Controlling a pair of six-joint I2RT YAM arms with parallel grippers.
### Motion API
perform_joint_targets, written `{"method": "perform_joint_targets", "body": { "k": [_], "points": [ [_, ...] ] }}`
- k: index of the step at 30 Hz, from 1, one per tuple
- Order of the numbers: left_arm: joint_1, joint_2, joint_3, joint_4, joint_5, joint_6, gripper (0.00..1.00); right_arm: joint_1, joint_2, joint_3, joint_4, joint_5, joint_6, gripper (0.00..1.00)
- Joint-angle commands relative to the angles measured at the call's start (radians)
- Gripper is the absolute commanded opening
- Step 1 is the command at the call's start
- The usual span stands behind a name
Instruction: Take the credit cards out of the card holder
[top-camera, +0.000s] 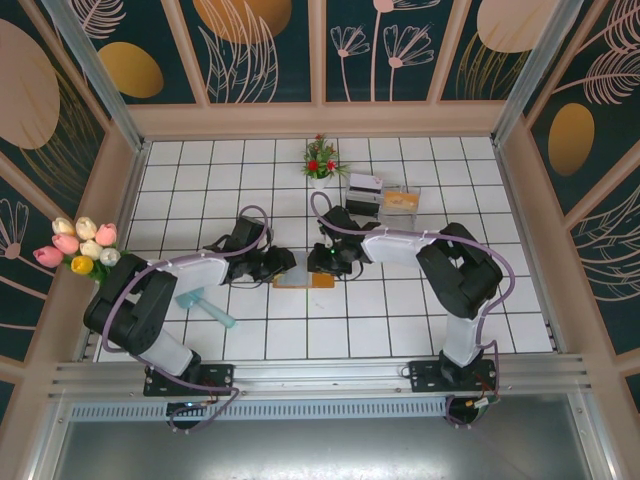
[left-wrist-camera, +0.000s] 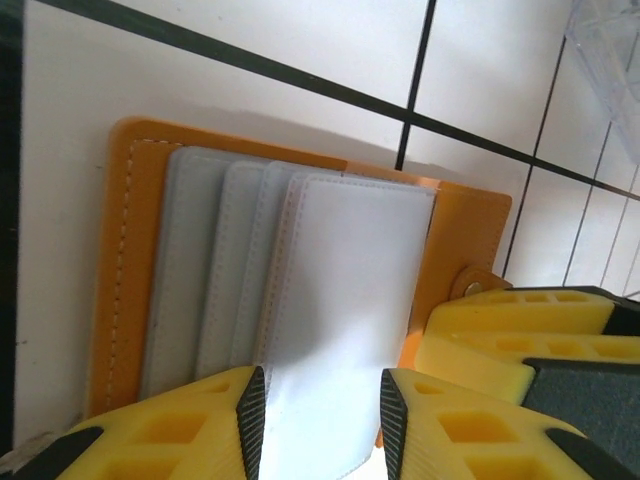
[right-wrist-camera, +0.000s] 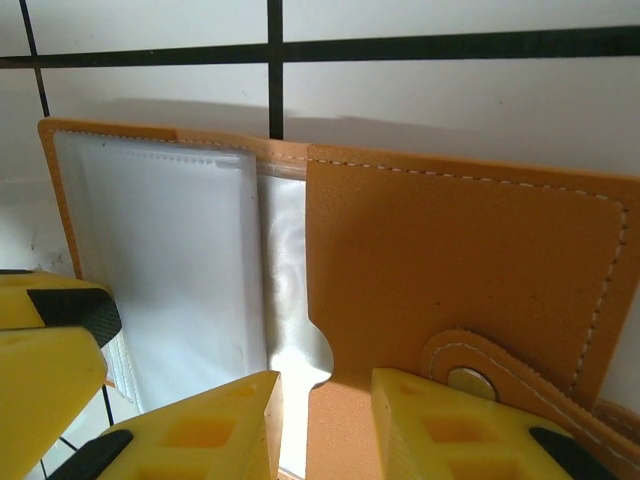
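The card holder (top-camera: 303, 281) lies open and flat on the white tiles between my two grippers. In the left wrist view its orange cover (left-wrist-camera: 125, 250) carries several overlapping pale plastic sleeves (left-wrist-camera: 350, 270). My left gripper (left-wrist-camera: 322, 420) (top-camera: 278, 265) is open, its jaws standing either side of the top sleeve. My right gripper (right-wrist-camera: 325, 425) (top-camera: 322, 262) is open over the orange pocket (right-wrist-camera: 460, 260), astride its notched edge beside the snap. A teal plastic tool lies on the tiles by the left arm.
A clear plastic tray (top-camera: 400, 200) with an orange-tan card stands at the back, a white striped card (top-camera: 363, 188) beside it. A small flower pot (top-camera: 320, 160) sits behind. Tulips (top-camera: 80, 245) rest on the left wall ledge. Wooden walls ring the floor.
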Motion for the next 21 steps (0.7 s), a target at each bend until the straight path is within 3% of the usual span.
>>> {"method": "perform_joint_targets", "body": {
  "k": [1,10,13,17,21],
  "points": [
    [-0.012,0.008,-0.009,0.103,0.128,-0.014,0.37,-0.003,0.021,-0.039,0.008,-0.025,-0.005,0.30],
    [-0.012,-0.003,-0.042,0.228,0.188,-0.068,0.33,-0.036,-0.045,-0.073,0.079,-0.083,0.011,0.26],
    [-0.012,-0.037,-0.012,0.115,0.100,-0.022,0.33,-0.039,-0.053,-0.079,0.084,-0.080,0.015,0.27],
    [-0.003,-0.140,0.035,-0.110,-0.142,0.049,0.37,-0.041,-0.041,-0.084,0.062,-0.059,0.011,0.27],
    [0.040,-0.198,-0.014,-0.110,-0.139,0.055,0.45,-0.041,-0.028,-0.089,0.053,-0.051,0.009,0.27]
  ]
}}
